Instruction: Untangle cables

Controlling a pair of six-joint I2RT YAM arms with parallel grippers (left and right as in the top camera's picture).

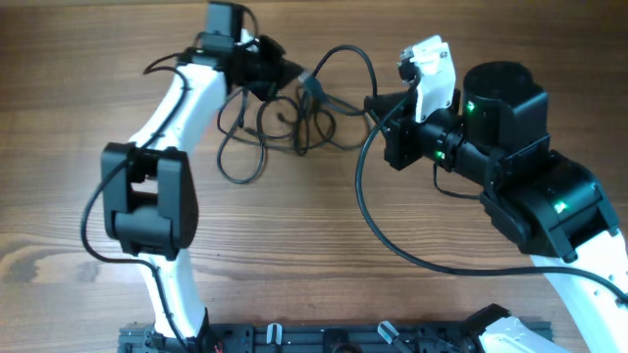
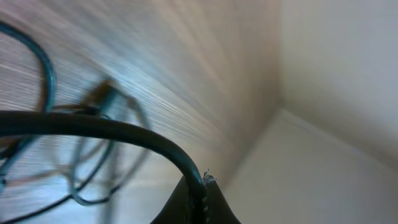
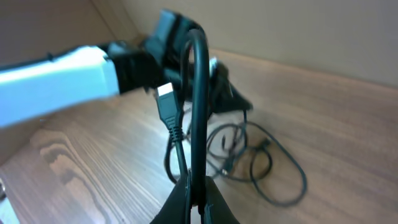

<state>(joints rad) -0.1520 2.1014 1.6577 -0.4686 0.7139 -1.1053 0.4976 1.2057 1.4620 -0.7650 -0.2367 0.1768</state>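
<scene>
The left fingers are pressed together, pinching a black cable at their tips. The right fingers are also closed, pinching a second cable that rises straight from them beside a loose plug. The knotted cables lie on the counter between the two pairs of fingers. A wall borders the counter ahead of the left fingers.

You got a bright, sharp overhead view with soft shadows on the worktop. Your left wrist view smeared the cables badly. Your right wrist view was slightly fuzzy.
</scene>
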